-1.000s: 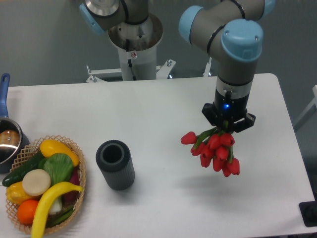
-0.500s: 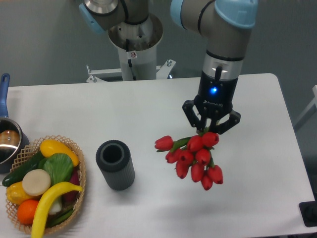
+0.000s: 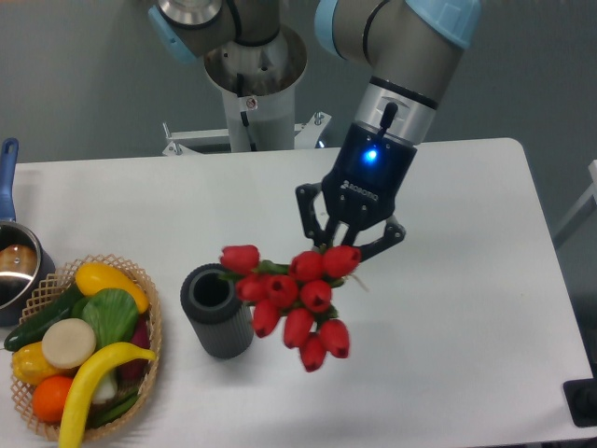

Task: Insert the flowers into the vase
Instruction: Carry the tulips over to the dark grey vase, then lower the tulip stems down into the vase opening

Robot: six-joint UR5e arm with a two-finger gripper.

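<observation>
My gripper (image 3: 341, 245) is shut on the flowers (image 3: 291, 297), a bunch of red tulip buds with green stems, and holds them in the air above the table. The buds hang down and to the left of the fingers, the leftmost bud just right of the vase's mouth. The vase (image 3: 216, 310) is a dark grey ribbed cylinder standing upright on the white table, left of and below the gripper. Its round mouth is open and nothing shows inside it.
A wicker basket (image 3: 149, 359) of toy fruit and vegetables stands at the left front, close to the vase. A blue-handled metal pot (image 3: 13, 266) sits at the left edge. The robot base (image 3: 252, 84) stands behind the table.
The gripper has carried the flowers to the left, from the right half of the table to beside the vase. The bunch has swung so its buds point more to the left.
</observation>
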